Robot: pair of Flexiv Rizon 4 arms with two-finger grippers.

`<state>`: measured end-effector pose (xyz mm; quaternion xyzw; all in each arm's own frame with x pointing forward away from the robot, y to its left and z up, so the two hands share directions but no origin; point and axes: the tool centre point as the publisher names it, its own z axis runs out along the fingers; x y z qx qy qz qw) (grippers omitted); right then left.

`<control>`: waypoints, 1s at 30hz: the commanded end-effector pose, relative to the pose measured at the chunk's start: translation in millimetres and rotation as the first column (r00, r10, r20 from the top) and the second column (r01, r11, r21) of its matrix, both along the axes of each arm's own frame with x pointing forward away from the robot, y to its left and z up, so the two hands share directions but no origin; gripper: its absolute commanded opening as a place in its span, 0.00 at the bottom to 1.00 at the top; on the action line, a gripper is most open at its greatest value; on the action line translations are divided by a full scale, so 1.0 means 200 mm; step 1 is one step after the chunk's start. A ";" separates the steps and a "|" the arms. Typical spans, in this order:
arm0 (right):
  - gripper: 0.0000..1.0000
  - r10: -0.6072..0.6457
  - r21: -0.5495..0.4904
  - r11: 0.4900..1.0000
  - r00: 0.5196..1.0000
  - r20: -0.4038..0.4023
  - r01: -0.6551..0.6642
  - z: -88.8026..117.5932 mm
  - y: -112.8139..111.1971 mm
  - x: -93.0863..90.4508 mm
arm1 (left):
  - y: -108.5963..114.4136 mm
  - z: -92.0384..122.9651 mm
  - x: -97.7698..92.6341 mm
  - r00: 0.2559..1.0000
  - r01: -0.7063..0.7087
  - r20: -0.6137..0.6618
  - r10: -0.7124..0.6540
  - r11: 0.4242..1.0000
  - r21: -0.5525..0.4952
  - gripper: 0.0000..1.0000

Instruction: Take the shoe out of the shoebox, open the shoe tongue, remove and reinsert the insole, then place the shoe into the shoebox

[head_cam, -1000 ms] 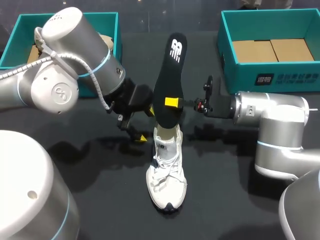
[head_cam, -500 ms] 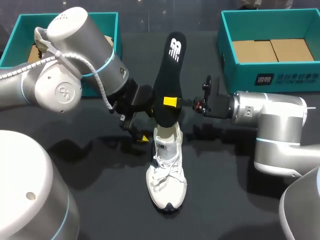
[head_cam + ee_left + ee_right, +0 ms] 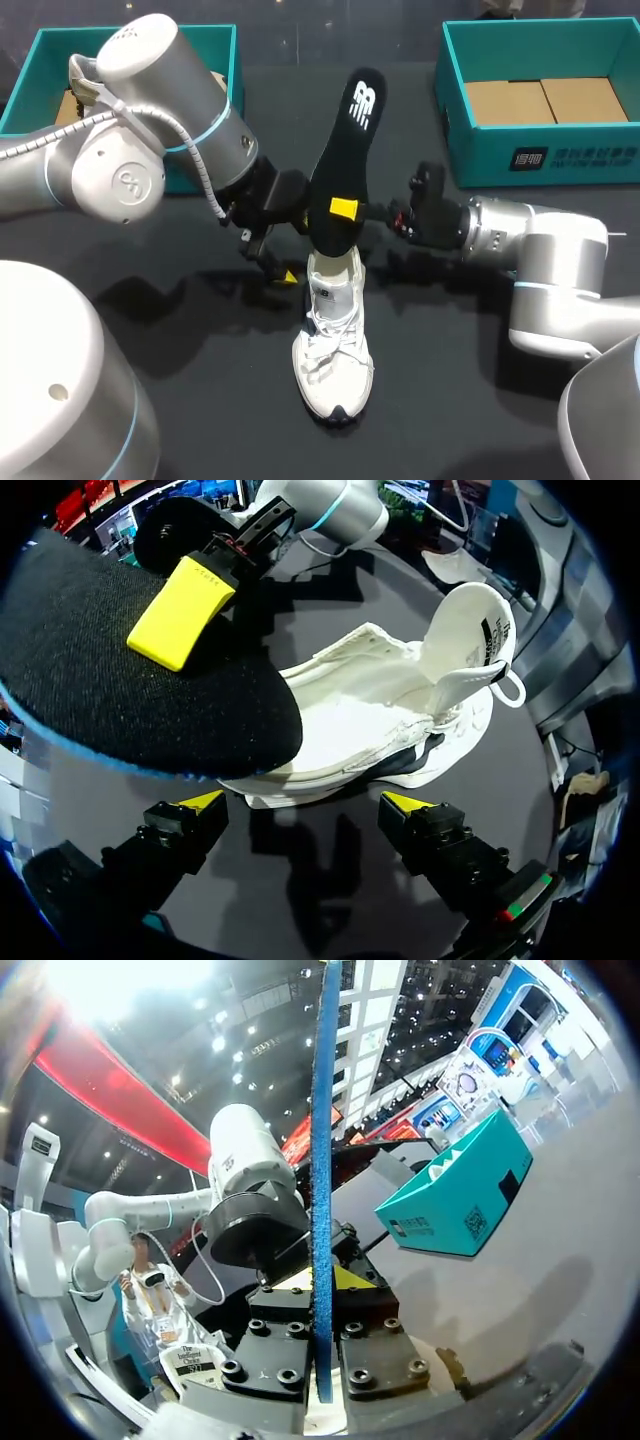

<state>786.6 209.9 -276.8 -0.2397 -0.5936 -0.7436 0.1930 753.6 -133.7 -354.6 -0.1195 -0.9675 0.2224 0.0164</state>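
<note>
A white shoe [image 3: 333, 345] lies on the black table with its heel toward the back and its tongue pulled open. Over the heel the black insole [image 3: 345, 160] stands upright, and my right gripper [image 3: 345, 210] is shut on its lower part. In the right wrist view the insole [image 3: 322, 1110] shows edge-on between the right gripper [image 3: 322, 1335] fingers. My left gripper [image 3: 293, 250] hangs open just left of the heel. In the left wrist view the shoe [image 3: 390, 710] lies ahead of the open left gripper [image 3: 305, 802], with the insole [image 3: 110, 680] beside it.
A teal shoebox [image 3: 560, 155] with cardboard inside stands at the back right. A second teal box [image 3: 30, 75] stands at the back left, partly behind my left arm. Bare black table lies around the shoe.
The insole's top has tipped to the right and the right wrist has turned and dropped a little. The left arm shifted slightly right. Both grippers keep their state.
</note>
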 end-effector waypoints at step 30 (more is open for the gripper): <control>0.00 0.082 -0.019 0.997 0.991 0.105 -0.080 -0.09 0.02 0.00 | 0.00 0.00 0.00 1.000 0.001 0.000 -0.001 1.000 0.001 1.00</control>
